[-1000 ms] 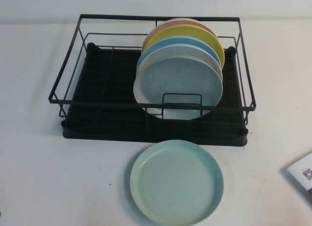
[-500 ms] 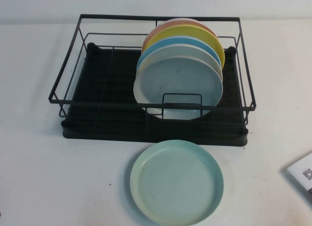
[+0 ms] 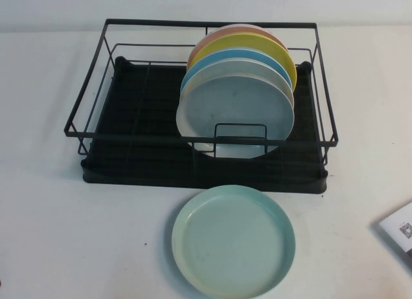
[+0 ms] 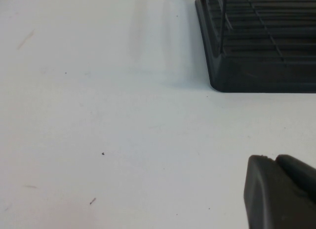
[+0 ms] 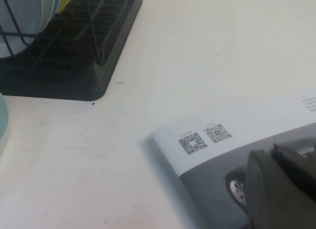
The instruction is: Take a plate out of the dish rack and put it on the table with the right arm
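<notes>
The pale mint-green plate (image 3: 233, 241) lies flat on the white table (image 3: 58, 234), just in front of the black dish rack (image 3: 135, 151). Its edge shows in the right wrist view (image 5: 1, 124). Neither arm shows in the high view. My right gripper (image 5: 273, 152) is shut and empty, low over a printed sheet to the right of the rack's corner (image 5: 74, 76), well clear of the plate. My left gripper (image 4: 274, 159) is shut and empty over bare table near the rack's left front corner (image 4: 261, 61).
Several plates stand upright in the rack's right half: pale grey-blue (image 3: 235, 109) in front, then blue (image 3: 261, 57), yellow (image 3: 248, 41) and orange (image 3: 225, 31). A printed sheet with QR codes (image 3: 399, 229) lies at the table's right edge, also under the right gripper (image 5: 232, 140).
</notes>
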### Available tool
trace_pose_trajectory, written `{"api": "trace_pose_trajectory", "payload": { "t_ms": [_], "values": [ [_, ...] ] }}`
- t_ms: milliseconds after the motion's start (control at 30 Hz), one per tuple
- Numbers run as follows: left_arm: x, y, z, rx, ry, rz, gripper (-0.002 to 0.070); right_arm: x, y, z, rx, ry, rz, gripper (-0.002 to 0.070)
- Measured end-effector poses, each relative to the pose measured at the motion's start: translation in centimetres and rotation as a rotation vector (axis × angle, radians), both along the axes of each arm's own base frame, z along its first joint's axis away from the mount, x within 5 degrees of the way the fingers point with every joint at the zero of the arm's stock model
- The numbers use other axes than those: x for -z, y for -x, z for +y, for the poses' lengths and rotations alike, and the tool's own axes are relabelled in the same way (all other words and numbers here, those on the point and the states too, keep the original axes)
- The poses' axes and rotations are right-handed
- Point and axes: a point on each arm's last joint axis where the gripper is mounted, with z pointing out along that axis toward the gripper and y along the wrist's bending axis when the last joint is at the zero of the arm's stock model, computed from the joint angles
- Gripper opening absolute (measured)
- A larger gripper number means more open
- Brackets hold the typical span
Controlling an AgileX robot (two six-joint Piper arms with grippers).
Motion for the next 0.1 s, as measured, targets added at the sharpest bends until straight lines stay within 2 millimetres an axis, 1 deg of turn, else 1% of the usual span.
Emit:
{"api": "trace_pose_trajectory", "payload": {
  "t_ms": [100],
  "values": [
    [0.0,0.0,0.0,0.0,0.0,0.0,-0.0004,0.0,0.0,0.01,0.0,-0.004,0.0,-0.0018]
  ]
}}
